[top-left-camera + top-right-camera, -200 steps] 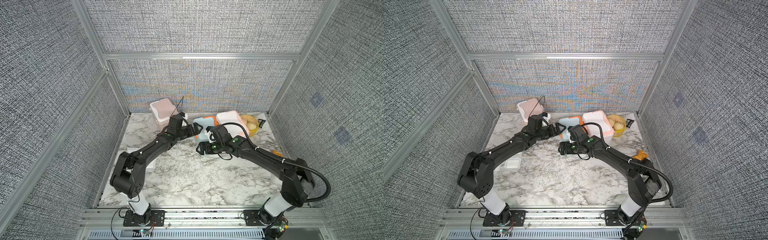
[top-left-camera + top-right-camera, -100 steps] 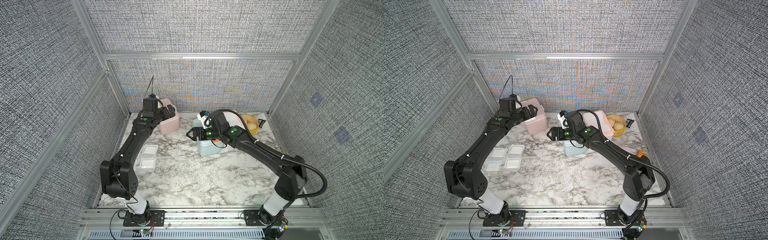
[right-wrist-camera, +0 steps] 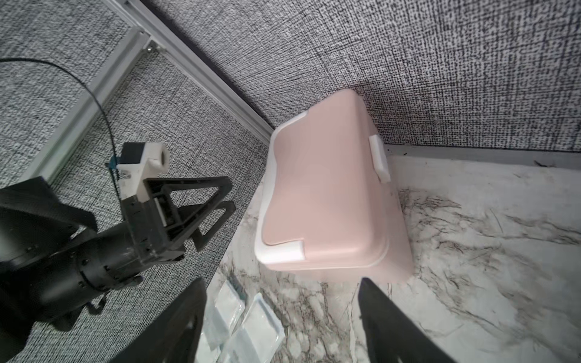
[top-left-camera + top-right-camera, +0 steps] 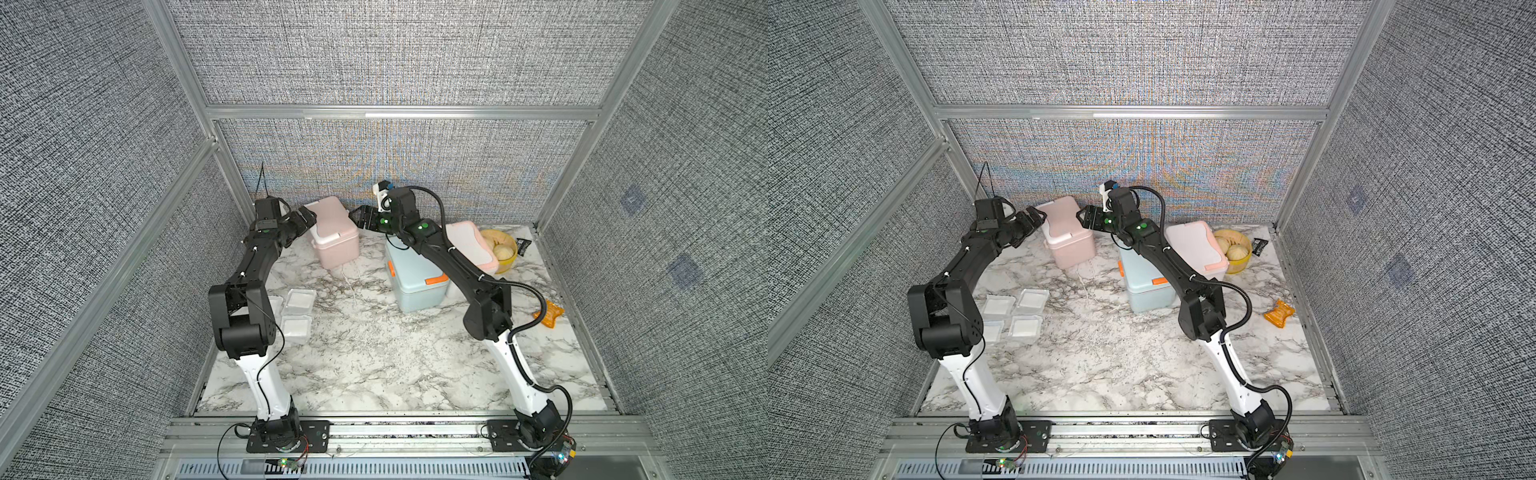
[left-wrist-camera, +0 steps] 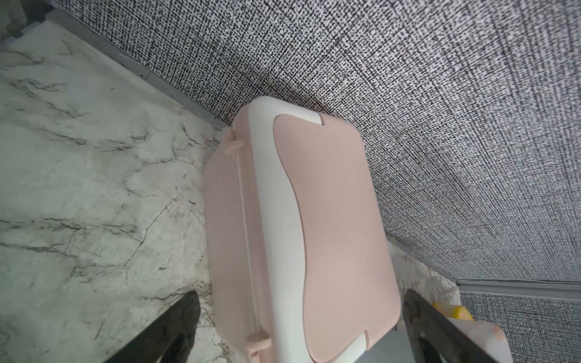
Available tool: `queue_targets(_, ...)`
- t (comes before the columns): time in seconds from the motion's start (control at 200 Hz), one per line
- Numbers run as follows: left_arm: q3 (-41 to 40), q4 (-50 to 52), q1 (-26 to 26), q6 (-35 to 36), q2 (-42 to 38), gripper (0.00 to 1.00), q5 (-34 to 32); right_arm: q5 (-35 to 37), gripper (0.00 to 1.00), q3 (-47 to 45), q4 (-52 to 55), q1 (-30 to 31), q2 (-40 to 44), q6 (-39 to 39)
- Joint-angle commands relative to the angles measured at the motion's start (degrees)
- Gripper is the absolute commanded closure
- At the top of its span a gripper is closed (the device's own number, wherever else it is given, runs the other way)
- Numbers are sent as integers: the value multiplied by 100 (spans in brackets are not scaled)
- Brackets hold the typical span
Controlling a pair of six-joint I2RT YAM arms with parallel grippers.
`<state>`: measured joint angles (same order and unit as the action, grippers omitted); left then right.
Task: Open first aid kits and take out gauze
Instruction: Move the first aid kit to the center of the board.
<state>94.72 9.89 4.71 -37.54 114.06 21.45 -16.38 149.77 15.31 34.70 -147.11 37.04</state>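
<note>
The pink first aid kit (image 4: 334, 232) (image 4: 1065, 235) stands at the back left with its lid closed. My left gripper (image 4: 307, 218) (image 4: 1036, 216) is open at its left end. In the left wrist view the left gripper (image 5: 298, 297) has the pink kit (image 5: 314, 220) between its spread fingers, not touching. My right gripper (image 4: 359, 216) (image 4: 1086, 216) (image 3: 281, 283) hangs open and empty off the pink kit's (image 3: 323, 195) right end. The blue kit (image 4: 415, 282) (image 4: 1148, 286) and the white kit (image 4: 469, 245) (image 4: 1196, 245) stand closed under the right arm. Several gauze pads (image 4: 299, 303) (image 4: 1032, 301) (image 3: 261, 327) lie at the left.
A yellow basket (image 4: 512, 254) (image 4: 1245, 262) of buns and a black packet (image 4: 523, 245) (image 4: 1258, 246) sit at the back right. An orange wrapper (image 4: 550, 318) (image 4: 1280, 312) lies by the right edge. The back wall is close behind the pink kit.
Both grippers have left the blue kit in the middle and now flank the pink kit. The right gripper moved back and left, its jaws a little narrower. Gauze pads now show at the left.
</note>
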Motion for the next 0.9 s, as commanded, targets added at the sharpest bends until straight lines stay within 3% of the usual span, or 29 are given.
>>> queue_targets(0.0, 178, -450, 99, -35, 324, 0, 403, 190, 29, 217, -873, -68, -472, 517)
queue_targets(0.16, 457, -519, 241, 28, 765, 0, 657, 311, 31, 645, -1103, -130, -1042, 686)
queue_targets(0.335, 822, -336, 391, 356, 949, 0, 535, 293, 31, 351, -1157, -121, -1018, 606)
queue_targets(0.44, 1905, 496, 399, 987, 1378, 0, 342, 253, 31, 109, -1140, -126, -877, 553)
queue_targets(0.54, 3344, 1208, 484, 1150, 2188, 0, 702, 163, 31, -54, -1122, -129, -772, 488)
queue_targets(0.66, 4599, 1370, 513, 1185, 2986, 0, 1118, 36, 29, -191, -1135, -160, -675, 483)
queue_targets(0.766, 5238, 1153, 496, 1156, 3459, 0, 1522, -91, 29, -266, -1102, -172, -563, 435)
queue_targets(0.891, 5330, 713, 457, 1293, 3653, 0, 1896, -214, 28, -351, -989, -174, -323, 252)
